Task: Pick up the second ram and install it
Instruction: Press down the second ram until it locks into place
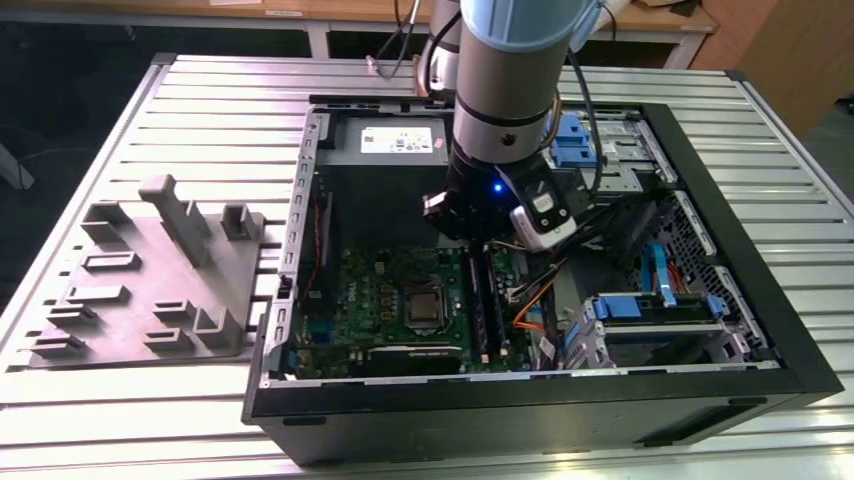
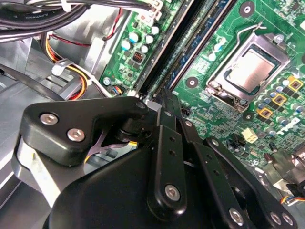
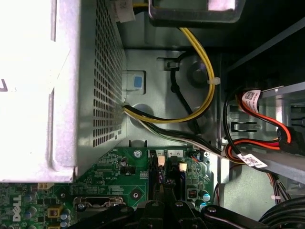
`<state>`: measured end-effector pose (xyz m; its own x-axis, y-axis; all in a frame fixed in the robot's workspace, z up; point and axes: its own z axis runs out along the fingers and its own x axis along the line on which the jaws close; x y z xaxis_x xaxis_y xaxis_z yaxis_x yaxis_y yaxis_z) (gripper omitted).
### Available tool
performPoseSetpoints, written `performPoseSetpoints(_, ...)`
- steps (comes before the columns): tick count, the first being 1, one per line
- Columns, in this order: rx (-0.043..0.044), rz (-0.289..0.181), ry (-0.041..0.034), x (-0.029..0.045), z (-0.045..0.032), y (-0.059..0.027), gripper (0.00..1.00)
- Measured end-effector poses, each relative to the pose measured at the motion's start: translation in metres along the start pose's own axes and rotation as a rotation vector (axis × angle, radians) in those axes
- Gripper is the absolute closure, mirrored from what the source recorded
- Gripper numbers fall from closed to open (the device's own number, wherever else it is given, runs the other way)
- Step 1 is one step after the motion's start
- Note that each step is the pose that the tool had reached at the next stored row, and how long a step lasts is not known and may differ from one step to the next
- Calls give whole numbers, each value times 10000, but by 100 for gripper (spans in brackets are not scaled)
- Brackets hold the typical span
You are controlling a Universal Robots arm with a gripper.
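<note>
In the exterior view, a grey fixture tray (image 1: 154,275) is seen lying left of the open computer case (image 1: 534,400). The gripper (image 1: 483,238) is being held over the motherboard (image 1: 387,300), its fingers pinched narrowly together above the memory slots, where the second ram (image 1: 477,305) is seated (grip contact cannot be told).

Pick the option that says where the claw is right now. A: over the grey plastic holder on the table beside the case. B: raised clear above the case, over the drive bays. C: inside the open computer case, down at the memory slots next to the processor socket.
C: in the exterior view the claw is down inside the computer case, and the second wrist view shows its tip at the memory slots beside the processor socket on the motherboard.
</note>
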<state>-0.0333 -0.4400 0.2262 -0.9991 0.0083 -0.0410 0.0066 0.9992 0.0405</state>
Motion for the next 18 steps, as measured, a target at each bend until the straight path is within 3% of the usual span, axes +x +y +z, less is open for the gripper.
performPoseSetpoints(4,-4,-1,0,2,19,37,90)
performPoseSetpoints(18,-1,0,1,5,74,38,90)
